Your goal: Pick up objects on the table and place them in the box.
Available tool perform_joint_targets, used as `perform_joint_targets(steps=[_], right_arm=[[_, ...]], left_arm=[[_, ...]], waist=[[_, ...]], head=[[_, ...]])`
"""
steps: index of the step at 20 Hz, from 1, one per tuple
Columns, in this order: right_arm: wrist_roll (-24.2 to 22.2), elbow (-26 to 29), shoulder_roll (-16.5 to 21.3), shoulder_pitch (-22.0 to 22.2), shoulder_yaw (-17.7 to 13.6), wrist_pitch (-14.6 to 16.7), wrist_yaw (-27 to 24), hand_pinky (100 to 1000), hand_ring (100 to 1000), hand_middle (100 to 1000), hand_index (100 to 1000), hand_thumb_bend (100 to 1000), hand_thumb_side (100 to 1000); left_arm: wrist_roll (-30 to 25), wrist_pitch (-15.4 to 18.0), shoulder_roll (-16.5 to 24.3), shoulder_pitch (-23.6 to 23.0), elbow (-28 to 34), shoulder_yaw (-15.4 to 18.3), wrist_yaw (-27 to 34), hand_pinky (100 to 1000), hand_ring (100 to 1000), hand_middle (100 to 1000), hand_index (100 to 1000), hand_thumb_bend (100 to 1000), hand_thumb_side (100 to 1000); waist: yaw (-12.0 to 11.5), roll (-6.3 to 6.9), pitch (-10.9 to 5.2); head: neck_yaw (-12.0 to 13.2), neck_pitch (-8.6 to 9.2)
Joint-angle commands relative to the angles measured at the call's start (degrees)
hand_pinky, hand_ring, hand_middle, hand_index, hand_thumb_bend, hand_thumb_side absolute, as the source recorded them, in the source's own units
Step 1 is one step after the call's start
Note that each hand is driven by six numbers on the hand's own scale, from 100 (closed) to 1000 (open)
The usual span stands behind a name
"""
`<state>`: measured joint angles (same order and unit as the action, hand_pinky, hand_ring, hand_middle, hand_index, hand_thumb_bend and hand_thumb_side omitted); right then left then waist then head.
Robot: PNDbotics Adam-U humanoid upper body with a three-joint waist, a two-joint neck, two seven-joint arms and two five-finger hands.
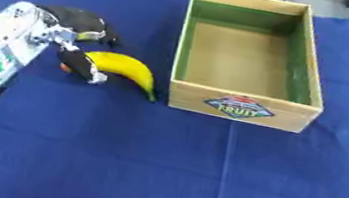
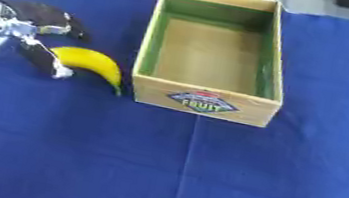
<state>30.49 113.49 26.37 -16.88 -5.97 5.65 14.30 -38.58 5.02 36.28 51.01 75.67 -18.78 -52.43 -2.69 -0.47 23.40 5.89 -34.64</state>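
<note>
**Left hand at the banana, box waiting**

Here, at the far left, the robot's left arm comes in over the blue tablecloth [image 1: 114, 162], silver and black. Its left hand [image 1: 78, 36] reaches toward the middle of the table, the black fingers [image 1: 84, 20] spread apart above and the thumb [image 1: 81, 66] curled low against the near end of the banana [image 1: 126, 67]. The thumb touches the fruit, but whether the hand has actually closed round it I cannot tell; the upper fingers stand clear of it.

The banana lies on the cloth, yellow, curving down to a green tip just beside the box's front left corner. A small orange spot shows at the thumb's left side.

To the right stands the wooden box [image 1: 239, 106], green on its inner walls, a "FRUIT" label on its front face.
</note>
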Motion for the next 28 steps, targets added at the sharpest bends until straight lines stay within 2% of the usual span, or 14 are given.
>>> perform_joint_targets(steps=[1,8,11,17,28], right_arm=[[-0.16,1.11,0.63,-0.31,-0.24,0.00,-0.27,790,746,748,918,100,1000],[-0.11,1.11,0.52,-0.30,-0.27,-0.09,-0.25,791,746,748,918,100,1000],[-0.11,1.11,0.48,-0.28,-0.29,-0.10,-0.25,791,746,748,918,100,1000],[-0.17,1.11,0.47,-0.18,-0.28,-0.14,-0.25,791,746,748,918,100,1000],[0.05,1.11,0.45,-0.25,-0.30,-0.06,-0.40,792,747,748,919,100,1000]], left_arm=[[1.28,0.30,0.81,0.68,-0.19,0.10,-0.66,612,784,767,881,308,527],[2.53,0.27,0.42,0.45,-1.13,0.19,0.16,574,748,726,853,293,526],[3.28,0.01,0.39,0.36,-1.30,0.28,0.32,552,725,696,832,259,525],[3.55,-0.07,0.50,0.31,-0.83,0.00,0.78,539,712,695,833,239,536],[4.97,-0.30,0.56,0.35,-0.27,-0.20,-0.09,472,626,587,754,142,529]], waist=[[0.02,0.03,-1.01],[0.03,0.03,-0.87],[0.06,-0.01,-0.86],[-0.06,-0.01,-0.88],[0.01,0.00,-0.91]], head=[[0.13,0.31],[0.19,0.33],[0.18,0.36],[0.19,0.32],[0.24,0.44]])
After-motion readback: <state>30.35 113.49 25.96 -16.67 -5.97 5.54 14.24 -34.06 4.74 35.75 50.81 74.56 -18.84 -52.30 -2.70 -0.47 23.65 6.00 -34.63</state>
